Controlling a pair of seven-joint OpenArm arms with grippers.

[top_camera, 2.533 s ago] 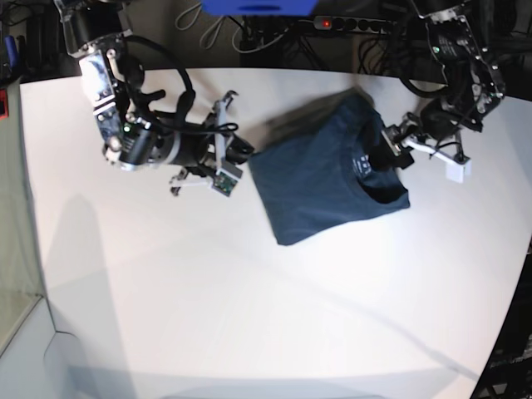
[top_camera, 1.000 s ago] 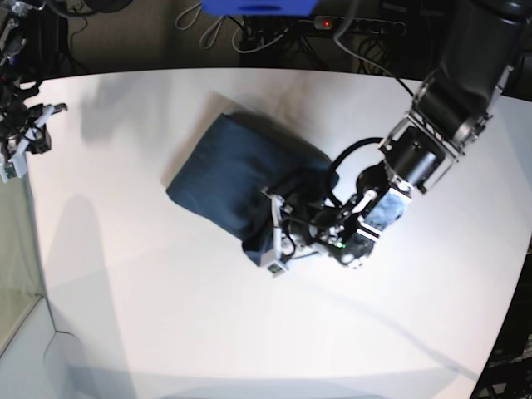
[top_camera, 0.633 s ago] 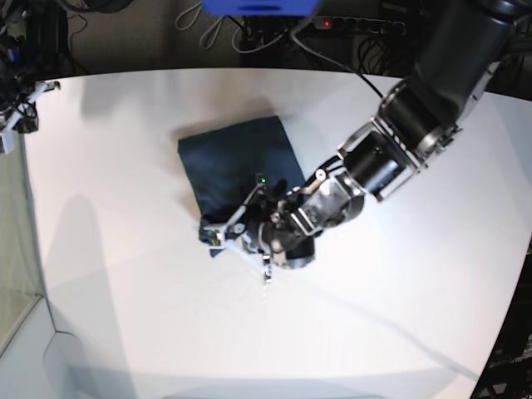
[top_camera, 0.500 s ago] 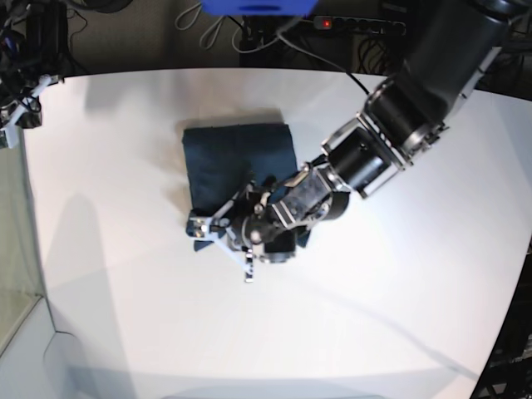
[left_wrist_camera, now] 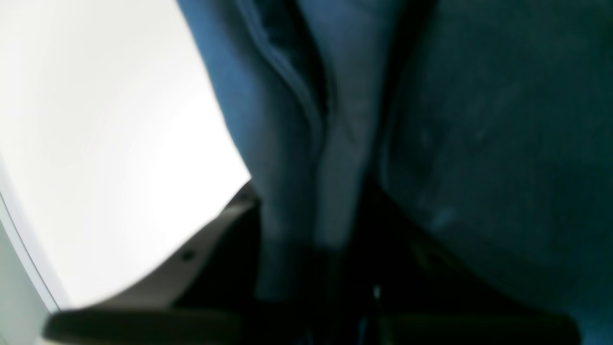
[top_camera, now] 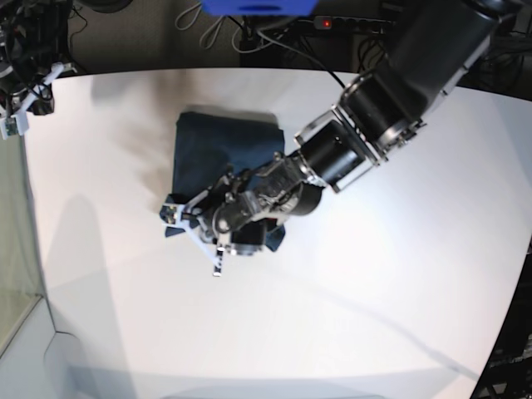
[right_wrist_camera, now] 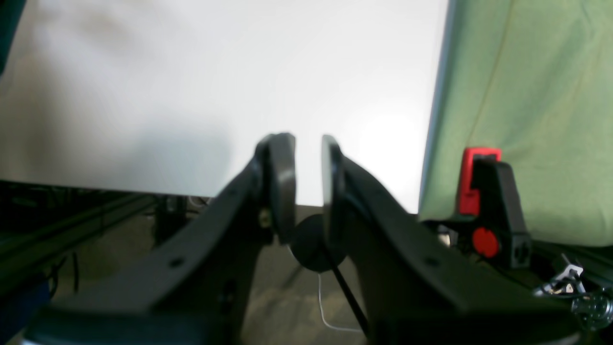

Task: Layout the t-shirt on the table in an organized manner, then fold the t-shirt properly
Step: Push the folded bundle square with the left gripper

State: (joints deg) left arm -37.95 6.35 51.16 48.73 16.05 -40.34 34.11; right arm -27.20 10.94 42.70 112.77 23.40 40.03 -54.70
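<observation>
The shirt is seen folded into a compact dark bundle on the table, left of centre in the base view. Its near part is covered by the left arm, which reaches across from the right side of that view, so the lower outline of the bundle cannot be traced.

The left gripper is placed at the bundle's near left corner. In the left wrist view, blurred folds of the shirt are seen running down between the dark jaws, and the fabric is pinched there; the fingertips themselves are lost in shadow and blur. White table fills the left of that view.

The right gripper is held at the far left corner of the table, partly cut off by the edge of the base view. In the right wrist view its fingers are seen nearly together, with a narrow gap, and nothing is held between them. Behind them lie the table and a green cloth; a red-and-black part at the right is too blurred to identify.
</observation>
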